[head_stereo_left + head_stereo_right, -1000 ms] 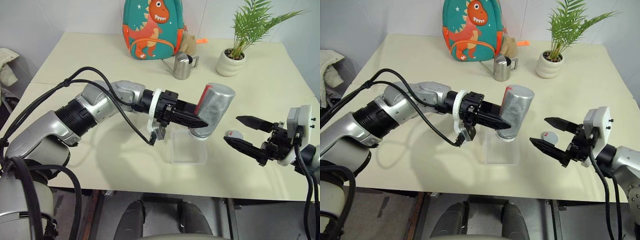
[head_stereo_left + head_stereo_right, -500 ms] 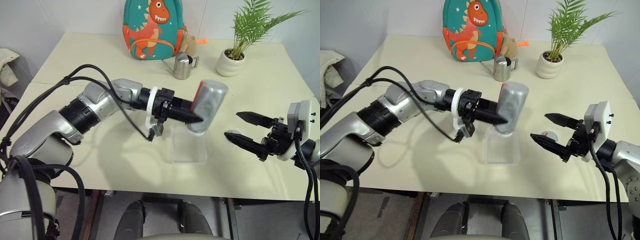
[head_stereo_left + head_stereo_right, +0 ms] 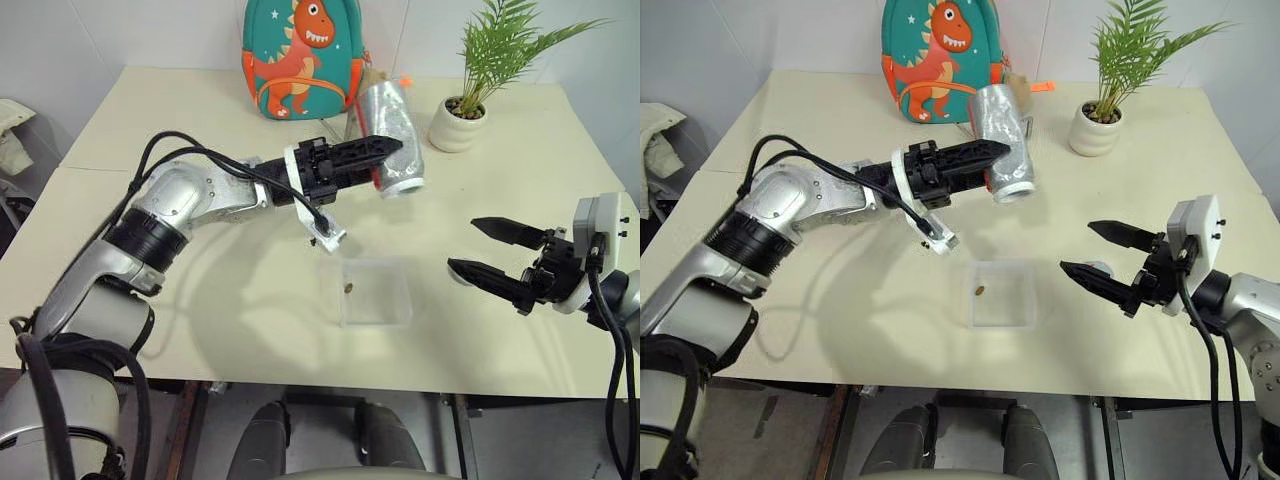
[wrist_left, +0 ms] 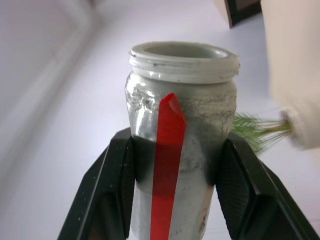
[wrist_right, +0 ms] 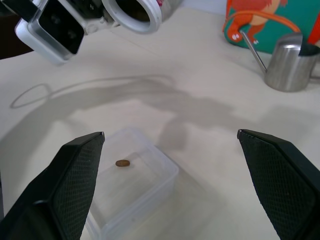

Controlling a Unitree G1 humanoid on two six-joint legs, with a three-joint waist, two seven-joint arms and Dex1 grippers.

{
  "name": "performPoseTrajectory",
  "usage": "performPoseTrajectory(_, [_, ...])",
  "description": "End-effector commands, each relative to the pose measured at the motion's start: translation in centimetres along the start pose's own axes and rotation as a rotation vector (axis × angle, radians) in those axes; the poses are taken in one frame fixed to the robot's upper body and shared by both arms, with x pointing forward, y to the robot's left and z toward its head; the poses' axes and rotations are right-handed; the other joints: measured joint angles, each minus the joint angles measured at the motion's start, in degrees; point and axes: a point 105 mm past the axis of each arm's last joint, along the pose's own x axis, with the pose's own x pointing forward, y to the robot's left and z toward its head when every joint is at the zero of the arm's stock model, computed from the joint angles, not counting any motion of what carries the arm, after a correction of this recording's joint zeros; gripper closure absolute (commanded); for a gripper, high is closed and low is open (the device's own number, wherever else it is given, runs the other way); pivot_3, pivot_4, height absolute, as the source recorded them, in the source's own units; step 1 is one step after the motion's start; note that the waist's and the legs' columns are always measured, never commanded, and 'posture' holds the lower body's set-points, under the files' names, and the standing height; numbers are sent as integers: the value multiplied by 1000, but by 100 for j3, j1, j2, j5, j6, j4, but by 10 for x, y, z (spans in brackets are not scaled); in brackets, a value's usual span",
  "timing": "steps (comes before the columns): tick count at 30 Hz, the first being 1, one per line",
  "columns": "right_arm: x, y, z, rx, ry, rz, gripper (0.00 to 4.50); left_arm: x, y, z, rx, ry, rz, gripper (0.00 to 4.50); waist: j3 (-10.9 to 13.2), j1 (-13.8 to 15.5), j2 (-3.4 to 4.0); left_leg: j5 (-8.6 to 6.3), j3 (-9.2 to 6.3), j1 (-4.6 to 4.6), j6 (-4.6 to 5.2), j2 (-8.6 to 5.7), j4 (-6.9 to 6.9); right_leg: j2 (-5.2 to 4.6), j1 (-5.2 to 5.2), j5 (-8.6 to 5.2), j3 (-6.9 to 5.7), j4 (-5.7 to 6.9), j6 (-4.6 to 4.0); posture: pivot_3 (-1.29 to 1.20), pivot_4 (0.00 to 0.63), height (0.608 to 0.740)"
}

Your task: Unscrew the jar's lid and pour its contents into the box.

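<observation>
your left gripper (image 3: pixel 385 150) clamps the open jar (image 3: pixel 393 138), raised at the box's (image 3: pixel 375 291) 12 o'clock, mouth tilted down. one bean (image 3: pixel 347 289) lies inside, so the pour looks done. right gripper (image 3: pixel 482 248) waits wide, empty, at 3 o'clock. next, set the jar down.

One jar (image 3: pixel 393 138), one clear box (image 3: pixel 375 291) and one small brown bean (image 3: pixel 347 289) are in view. There is also one dinosaur backpack (image 3: pixel 301 55), one steel watering can (image 5: pixel 289 66) and one potted plant (image 3: pixel 462 118). Two grippers show, left (image 3: pixel 385 148) and right (image 3: pixel 482 248).
</observation>
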Motion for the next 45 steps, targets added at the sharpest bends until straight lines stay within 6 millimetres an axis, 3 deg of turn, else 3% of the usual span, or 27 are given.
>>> performPoseTrajectory(1, [-1,2,4,-22,9,19,25,-14,17,-32,-413,253,155,2654,-3,-1,5,0,1,1,0,-1,1,-1,2,2,2,-2,1,0,150,740])
performPoseTrajectory(3, [-1,3,3,-13,14,27,25,-29,3,-45,-769,405,239,2654,-7,-5,12,1,5,5,2,0,3,-1,6,6,6,-2,2,0,150,740])
performPoseTrajectory(5, [-2,4,2,-5,21,36,25,-42,-8,-49,-1004,480,298,2654,-7,-11,11,1,5,4,3,2,7,-1,6,8,9,0,2,0,150,740])
performPoseTrajectory(11, [-4,6,-5,4,80,83,25,-71,-37,-47,-1445,595,371,2654,-7,-11,11,3,3,7,5,3,12,7,6,13,11,5,0,0,150,740])
performPoseTrajectory(17, [1,1,0,4,56,90,25,-82,-73,-26,-1780,615,321,2654,-9,-13,8,5,3,12,6,3,13,8,10,18,12,1,-2,0,150,740])
performPoseTrajectory(26, [2,0,0,0,73,105,25,-102,-110,-8,-1770,684,128,2654,-9,-9,9,5,3,9,5,3,8,10,9,21,12,-11,-5,0,150,740])
performPoseTrajectory(34, [1,-1,1,0,84,105,25,-105,-111,-4,-1769,686,104,2654,-9,-6,9,5,3,8,6,4,5,9,8,21,13,-15,-5,0,150,740])
performPoseTrajectory(42, [1,-4,1,-7,88,105,0,-107,-109,2,-1777,690,108,124,-9,-10,9,5,3,8,5,5,3,9,8,21,12,-17,-6,0,150,740])
performPoseTrajectory(45, [1,-5,2,-11,88,106,0,-111,-107,3,-1773,700,103,56,-9,-9,9,5,3,8,5,5,3,9,8,22,13,-18,-7,0,150,740])
